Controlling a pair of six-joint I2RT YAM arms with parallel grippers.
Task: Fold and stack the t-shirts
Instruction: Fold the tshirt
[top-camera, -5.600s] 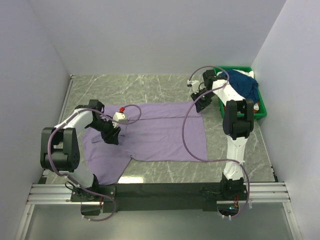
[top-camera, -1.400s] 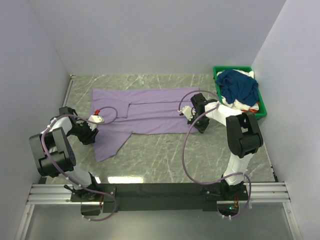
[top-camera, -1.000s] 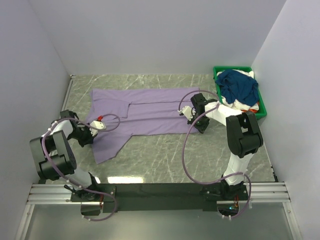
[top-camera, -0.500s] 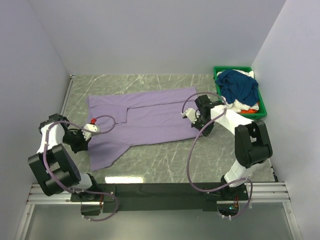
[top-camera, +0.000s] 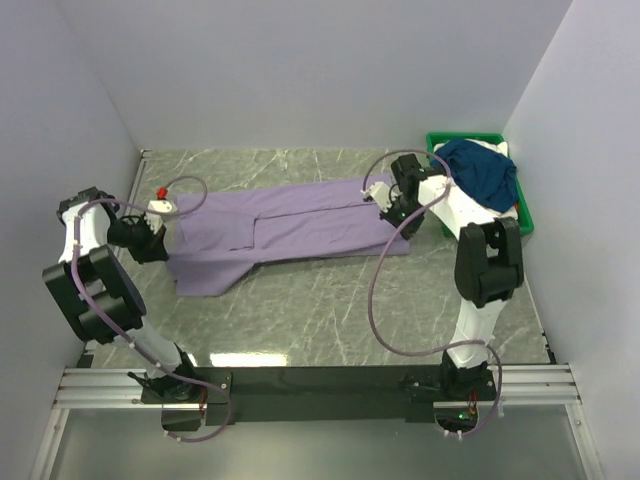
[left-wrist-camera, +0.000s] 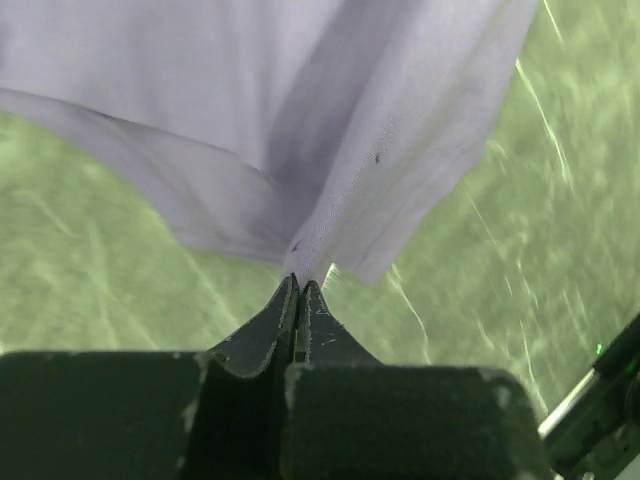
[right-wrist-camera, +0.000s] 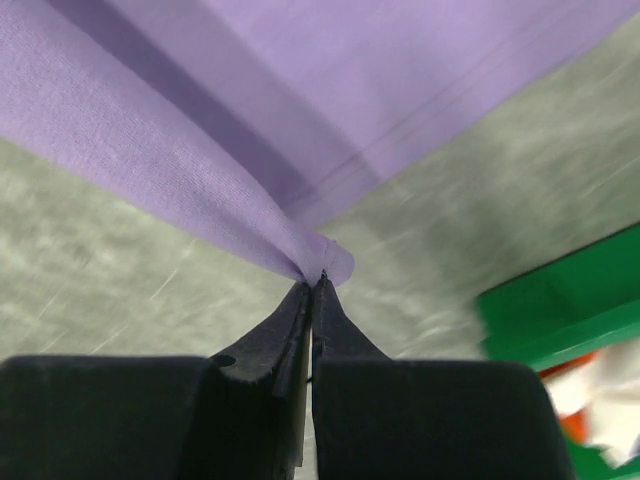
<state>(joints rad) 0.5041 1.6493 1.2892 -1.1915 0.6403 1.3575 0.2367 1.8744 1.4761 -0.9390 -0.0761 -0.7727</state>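
Lavender shirt (top-camera: 290, 222) stretched long on table (top-camera: 330, 310), just left of bin (top-camera: 437, 141). Left gripper (left-wrist-camera: 298, 290) pinched tight on shirt end farthest from bin; right gripper (right-wrist-camera: 314, 284) pinched on end nearest bin. Judgement: folding barely begun, nothing stacked. Navy shirt (top-camera: 480, 170) heaped in bin over white and orange cloth, all not yet folded.

The lavender t-shirt (top-camera: 290, 222), spread wide earlier, now lies as a narrower band farther back on the tabletop (top-camera: 330, 310). The left gripper (top-camera: 152, 243) has swung out toward the left wall. The right gripper (top-camera: 390, 203) has moved back toward the green bin (top-camera: 445, 138).
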